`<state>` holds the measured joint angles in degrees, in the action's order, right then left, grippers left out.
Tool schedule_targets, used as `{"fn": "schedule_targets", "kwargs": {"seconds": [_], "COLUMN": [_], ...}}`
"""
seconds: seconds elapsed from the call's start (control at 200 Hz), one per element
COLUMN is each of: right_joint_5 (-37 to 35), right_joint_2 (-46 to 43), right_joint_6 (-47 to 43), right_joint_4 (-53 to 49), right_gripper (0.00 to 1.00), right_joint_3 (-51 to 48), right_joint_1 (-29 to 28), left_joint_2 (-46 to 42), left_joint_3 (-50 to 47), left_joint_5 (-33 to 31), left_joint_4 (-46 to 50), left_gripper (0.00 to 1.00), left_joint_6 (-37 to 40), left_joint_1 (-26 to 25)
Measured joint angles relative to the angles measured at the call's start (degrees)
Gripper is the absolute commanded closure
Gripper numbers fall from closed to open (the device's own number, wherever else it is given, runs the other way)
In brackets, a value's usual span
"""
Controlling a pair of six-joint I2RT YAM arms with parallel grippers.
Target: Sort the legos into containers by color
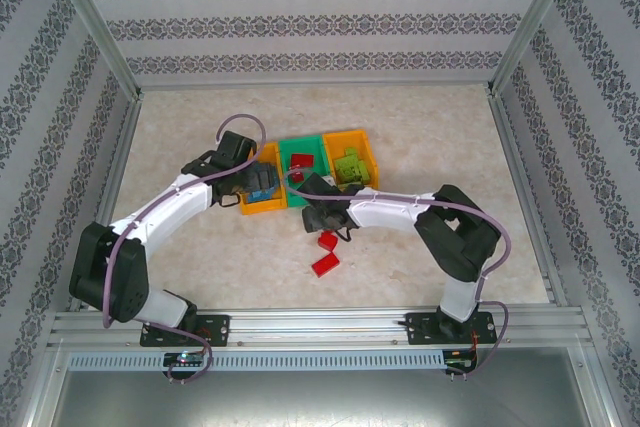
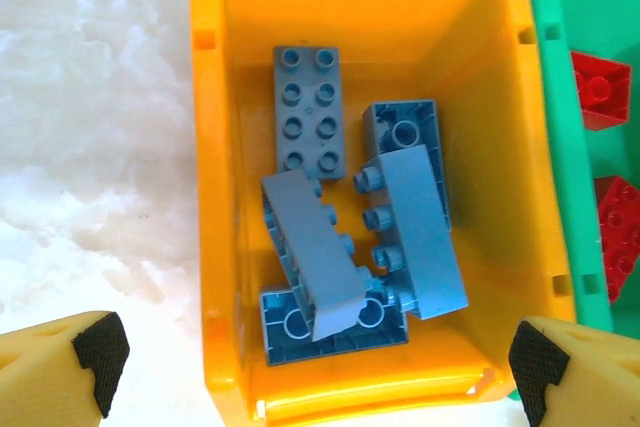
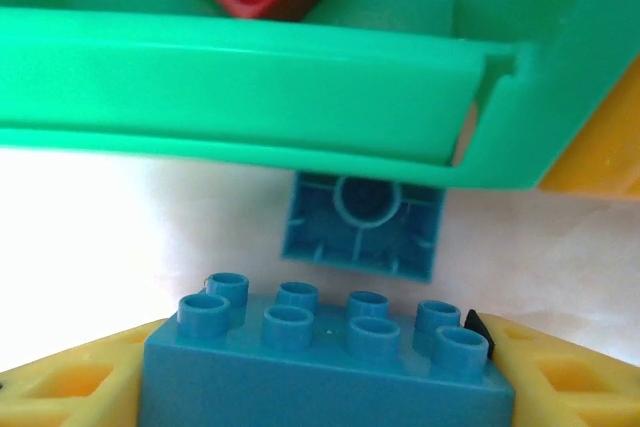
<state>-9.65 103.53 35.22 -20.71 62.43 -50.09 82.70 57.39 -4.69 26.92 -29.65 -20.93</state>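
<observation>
**Blue brick gripped, and the blue bin is crowded**

Patterned paper lines the walls around a pale mottled surface (image 1: 430, 147). Three joined bins sit mid-surface: a left orange bin (image 1: 262, 209), a green bin (image 1: 300, 143) and a right orange bin (image 1: 372, 159).

The right pincer (image 3: 310, 372) is clamped on a blue brick (image 3: 330, 392), low down just in front of the green bin's near wall. The brick lies on its side, studs toward the green bin. Its long axis runs straight across from one finger to the other, roughly parallel to that wall, so it is held by its short ends. A second blue brick (image 3: 362, 227) lies hollow side up just beside the foot of the same wall.

The left pincer (image 2: 320, 367) stands wide apart with nothing in it, hanging over the left orange bin. A heap of blue bricks (image 2: 410, 237) lies jumbled inside. One is flat with studs up, its length along the bin, and the others are tipped on sides and backs.

I'd say the step in hand is the pick-up of a stray blue brick. The next move calls for a lift clear of the green rim and a carry leftward to the blue heap. The left arm hangs over that bin, so it likely has to make room first.

Two red bricks (image 1: 326, 265) lie loose on the surface near the right arm, apparently bound for the green bin, which holds red ones (image 2: 600, 87).
</observation>
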Motion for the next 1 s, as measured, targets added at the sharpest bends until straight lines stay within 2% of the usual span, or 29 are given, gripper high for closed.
{"fn": "schedule_targets", "kwargs": {"seconds": [0.265,0.5,0.664,0.999], "right_joint_5": [0.3,5.7,9.2,14.5], "right_joint_2": [-5.6,-5.5,-0.2,17.9], "right_joint_6": [-1.4,-4.0,-5.1,-4.9], "right_joint_4": [-0.7,0.0,1.0,0.5], "right_gripper": [0.46,0.46,0.46,0.47], "right_joint_3": [2.5,9.0,19.4,39.7], "right_joint_1": [-0.7,-0.7,-0.3,4.1], "left_joint_2": [-1.6,-7.2,-10.5,-12.6], "left_joint_3": [-4.2,-9.2,-12.3,-17.3], "left_joint_5": [-0.5,-2.9,-4.0,-3.9], "left_joint_4": [-0.6,-0.9,-0.9,-0.9], "left_gripper": [0.01,0.01,0.01,0.01], "left_joint_6": [-2.8,-6.1,-7.7,-10.4], "left_joint_1": [1.1,2.3,2.6,3.5]}}
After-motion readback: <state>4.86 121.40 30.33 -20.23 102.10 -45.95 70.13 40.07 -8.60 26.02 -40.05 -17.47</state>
